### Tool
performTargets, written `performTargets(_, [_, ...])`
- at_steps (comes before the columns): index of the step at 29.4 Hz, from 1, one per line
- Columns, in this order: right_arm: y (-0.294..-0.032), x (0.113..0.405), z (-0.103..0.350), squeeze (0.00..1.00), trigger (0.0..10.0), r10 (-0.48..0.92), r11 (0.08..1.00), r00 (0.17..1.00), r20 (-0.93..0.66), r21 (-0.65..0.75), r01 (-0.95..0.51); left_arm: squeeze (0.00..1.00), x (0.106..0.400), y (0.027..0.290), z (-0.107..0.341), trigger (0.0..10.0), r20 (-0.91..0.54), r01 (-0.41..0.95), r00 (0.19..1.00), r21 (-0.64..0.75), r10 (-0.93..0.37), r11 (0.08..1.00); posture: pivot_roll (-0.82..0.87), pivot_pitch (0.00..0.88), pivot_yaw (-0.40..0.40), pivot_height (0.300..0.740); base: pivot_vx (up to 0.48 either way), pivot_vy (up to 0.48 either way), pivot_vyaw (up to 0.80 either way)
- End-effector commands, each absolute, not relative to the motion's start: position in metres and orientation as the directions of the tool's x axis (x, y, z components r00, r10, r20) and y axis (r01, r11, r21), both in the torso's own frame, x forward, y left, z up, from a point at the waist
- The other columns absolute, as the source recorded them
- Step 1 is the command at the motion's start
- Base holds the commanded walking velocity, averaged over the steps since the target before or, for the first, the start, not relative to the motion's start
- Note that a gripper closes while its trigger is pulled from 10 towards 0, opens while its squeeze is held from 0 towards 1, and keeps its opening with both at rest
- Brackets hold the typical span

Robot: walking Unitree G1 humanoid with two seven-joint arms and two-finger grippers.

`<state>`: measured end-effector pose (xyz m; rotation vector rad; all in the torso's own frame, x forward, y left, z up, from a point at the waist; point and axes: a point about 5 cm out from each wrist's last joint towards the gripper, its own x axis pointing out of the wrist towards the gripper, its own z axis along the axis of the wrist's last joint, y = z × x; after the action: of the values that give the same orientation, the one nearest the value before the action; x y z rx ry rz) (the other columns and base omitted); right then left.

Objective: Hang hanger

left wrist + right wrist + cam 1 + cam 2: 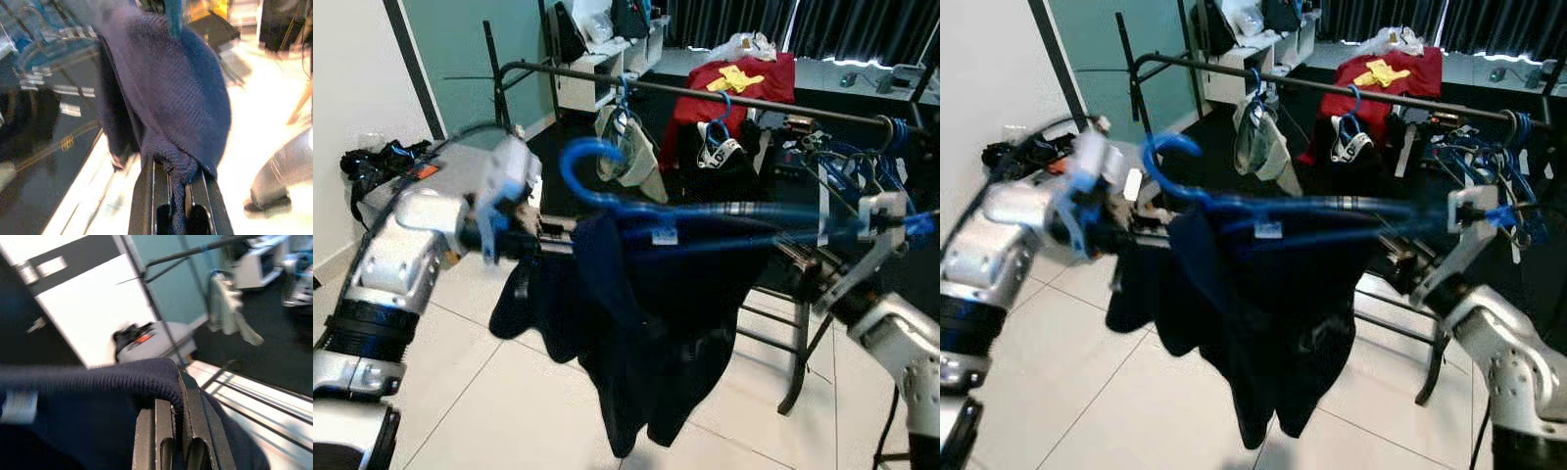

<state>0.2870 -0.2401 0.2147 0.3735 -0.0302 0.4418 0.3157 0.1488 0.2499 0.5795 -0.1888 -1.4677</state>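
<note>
**Hanger and sweater held level, short of the rail**

In front of the long black metal clothes rail (705, 96), which crosses the room above a dark carpet and already carries a dark garment, a pale grey garment (631, 157) and a cluster of blue hangers (862, 162) at its right end, the robot holds its load out at chest height. The dark navy knitted sweater (646, 333) droops from a blue plastic hanger (705, 217), which lies nearly level between the two arms, near the rail but not on it.

The left gripper (178, 196) has its jaws closed on a fold of the sweater at the left shoulder. The right gripper (178, 431) is likewise clamped on the knitted edge at the other end. The hanger's curved hook (582, 166) rises near the left arm, below the rail and not touching it.

Risks, as I judge them: both grips look to be on cloth rather than plastic, so the hanger could slide or twist as it is lifted, and the hook could miss the bar. The hook might also snag the pale garment hanging just behind it. The sweater's weight could drag it off one shoulder.
</note>
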Motion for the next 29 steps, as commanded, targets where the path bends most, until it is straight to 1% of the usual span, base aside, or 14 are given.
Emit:
performTargets(1, [-0.258,0.287,0.212,0.00,0.0,0.300,0.874,0.949,0.094,0.371,-0.313,0.00,0.316,0.161,0.250,10.0,-0.264,0.866,0.161,0.501,-0.951,0.008,-0.10,0.000,0.022,0.740,0.000,0.000,0.00])
performTargets(2, [-0.258,0.287,0.214,0.00,0.0,0.296,0.873,0.950,0.100,0.375,-0.311,0.00,0.319,0.160,0.247,10.0,-0.281,0.856,0.188,0.518,-0.941,0.016,-0.11,0.000,0.023,0.740,0.000,0.000,0.00])
performTargets(7, [-0.258,0.288,0.215,0.00,0.0,0.292,0.872,0.951,0.104,0.380,-0.310,0.00,0.321,0.161,0.245,10.0,-0.289,0.855,0.199,0.518,-0.936,0.021,-0.11,0.000,0.023,0.740,0.000,0.000,0.00])
performTargets(8, [-0.259,0.288,0.217,0.00,0.0,0.287,0.872,0.952,0.107,0.382,-0.306,0.00,0.323,0.163,0.242,10.0,-0.303,0.852,0.229,0.523,-0.925,0.040,-0.11,0.001,0.024,0.740,0.000,0.000,0.00])
performTargets(11, [-0.259,0.288,0.218,0.00,0.0,0.286,0.872,0.952,0.106,0.383,-0.305,0.00,0.326,0.166,0.241,10.0,-0.309,0.845,0.255,0.531,-0.916,0.056,-0.11,0.002,0.025,0.740,0.000,0.000,0.00])
performTargets(13, [-0.257,0.287,0.217,0.00,0.0,0.295,0.872,0.951,0.095,0.381,-0.308,0.00,0.333,0.172,0.246,10.0,-0.287,0.809,0.339,0.574,-0.896,0.122,-0.11,0.003,0.027,0.740,0.000,0.000,0.00])
performTargets(14, [-0.257,0.287,0.217,0.00,0.0,0.295,0.872,0.951,0.095,0.381,-0.308,0.00,0.333,0.172,0.246,10.0,-0.287,0.809,0.339,0.574,-0.896,0.122,-0.11,0.003,0.027,0.740,0.000,0.000,0.00])
performTargets(15, [-0.255,0.287,0.216,0.00,0.0,0.305,0.872,0.949,0.084,0.376,-0.314,0.00,0.337,0.175,0.250,10.0,-0.267,0.791,0.375,0.592,-0.887,0.156,-0.11,0.003,0.027,0.740,0.000,0.000,0.00])
performTargets(16, [-0.255,0.287,0.216,0.00,0.0,0.305,0.872,0.949,0.084,0.376,-0.314,0.00,0.337,0.175,0.250,10.0,-0.267,0.791,0.375,0.592,-0.887,0.156,-0.11,0.003,0.027,0.740,0.000,0.000,0.00])
performTargets(18, [-0.254,0.288,0.212,0.00,0.0,0.308,0.875,0.949,0.062,0.374,-0.308,0.00,0.340,0.181,0.254,10.0,-0.254,0.768,0.422,0.611,-0.870,0.193,-0.11,0.002,0.028,0.740,0.000,0.000,0.00])
performTargets(21, [-0.254,0.288,0.210,0.00,0.0,0.306,0.878,0.951,0.045,0.373,-0.300,0.00,0.341,0.186,0.254,10.0,-0.258,0.761,0.441,0.615,-0.860,0.205,-0.11,0.001,0.028,0.740,0.000,0.000,0.00])
performTargets(22, [-0.255,0.288,0.208,0.00,0.0,0.305,0.880,0.952,0.033,0.373,-0.294,0.00,0.343,0.190,0.254,10.0,-0.264,0.751,0.465,0.623,-0.845,0.219,-0.11,0.001,0.028,0.740,0.000,0.000,0.00])
performTargets(24, [-0.255,0.287,0.207,0.00,0.0,0.304,0.881,0.952,0.026,0.373,-0.292,0.00,0.344,0.193,0.254,10.0,-0.267,0.744,0.481,0.628,-0.835,0.228,-0.11,0.001,0.028,0.740,0.000,0.000,0.00])
performTargets(29, [-0.255,0.287,0.207,0.00,0.0,0.309,0.880,0.951,0.025,0.372,-0.295,0.00,0.345,0.196,0.251,10.0,-0.298,0.742,0.497,0.633,-0.815,0.221,-0.11,0.000,0.028,0.740,0.000,0.000,0.00])
